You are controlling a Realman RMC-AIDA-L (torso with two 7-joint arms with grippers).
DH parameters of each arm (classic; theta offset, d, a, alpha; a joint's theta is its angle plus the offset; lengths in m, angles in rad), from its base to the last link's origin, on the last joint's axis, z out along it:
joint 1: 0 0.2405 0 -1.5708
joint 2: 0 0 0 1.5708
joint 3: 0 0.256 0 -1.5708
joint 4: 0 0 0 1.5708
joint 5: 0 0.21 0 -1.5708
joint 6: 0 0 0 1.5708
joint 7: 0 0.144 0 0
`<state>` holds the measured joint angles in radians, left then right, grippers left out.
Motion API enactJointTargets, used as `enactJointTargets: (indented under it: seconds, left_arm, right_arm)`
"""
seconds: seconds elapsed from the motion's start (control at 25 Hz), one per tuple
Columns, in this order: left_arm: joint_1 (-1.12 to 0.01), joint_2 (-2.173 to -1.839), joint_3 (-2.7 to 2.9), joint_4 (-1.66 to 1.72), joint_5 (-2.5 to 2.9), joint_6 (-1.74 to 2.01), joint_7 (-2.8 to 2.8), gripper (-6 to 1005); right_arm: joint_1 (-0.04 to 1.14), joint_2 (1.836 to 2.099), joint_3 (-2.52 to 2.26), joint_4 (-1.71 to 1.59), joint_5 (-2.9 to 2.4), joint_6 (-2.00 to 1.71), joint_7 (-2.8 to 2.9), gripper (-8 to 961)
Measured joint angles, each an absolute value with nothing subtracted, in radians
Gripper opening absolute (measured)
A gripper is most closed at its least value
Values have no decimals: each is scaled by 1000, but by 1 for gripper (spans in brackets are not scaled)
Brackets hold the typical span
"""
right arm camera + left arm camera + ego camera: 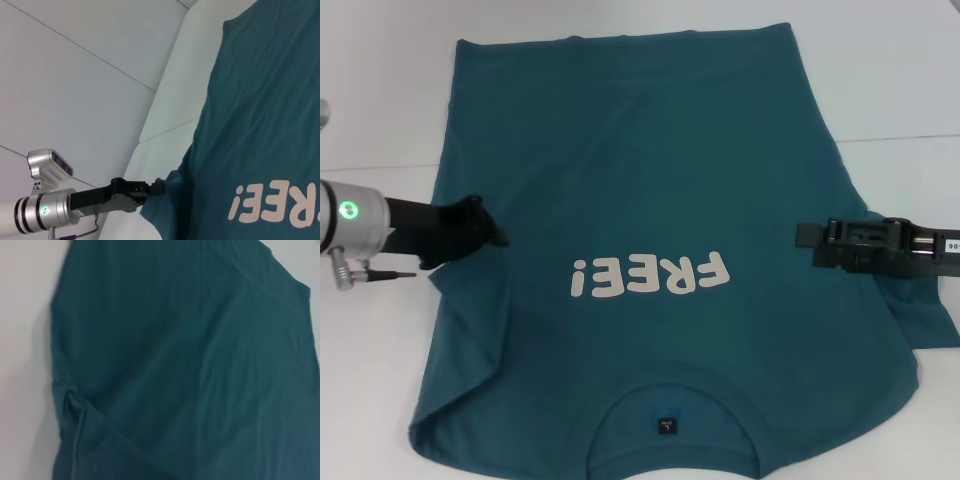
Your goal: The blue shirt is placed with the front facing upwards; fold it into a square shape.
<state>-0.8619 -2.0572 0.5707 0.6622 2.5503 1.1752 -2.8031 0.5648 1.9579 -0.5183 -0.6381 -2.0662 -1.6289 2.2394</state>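
The blue shirt lies flat on the white table, front up, with its white "FREE!" lettering and its collar label toward me. My left gripper is at the shirt's left side edge, shut on a pinch of cloth that puckers there. The right wrist view shows that same left gripper meeting the bunched edge of the shirt. My right gripper is held high over the shirt's right side edge, level with the lettering. The right sleeve sticks out beneath that arm.
White table surface surrounds the shirt at the left, right and far side. A seam in the table runs off to the right. The shirt's collar end reaches the near edge of the head view.
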Motion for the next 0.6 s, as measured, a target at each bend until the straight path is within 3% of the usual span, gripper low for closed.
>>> enactJointTargets:
  seconds: [0.4, 0.6]
  left_arm:
    - [-883, -2066, 623, 629, 2479, 1139, -2725, 58]
    - [-890, -2071, 647, 633, 2451, 1127, -2721, 272]
  right_arm:
    - [564, 1956, -520, -637, -2072, -1621, 2228, 828]
    - [565, 1956, -520, -637, -2072, -1618, 2227, 825]
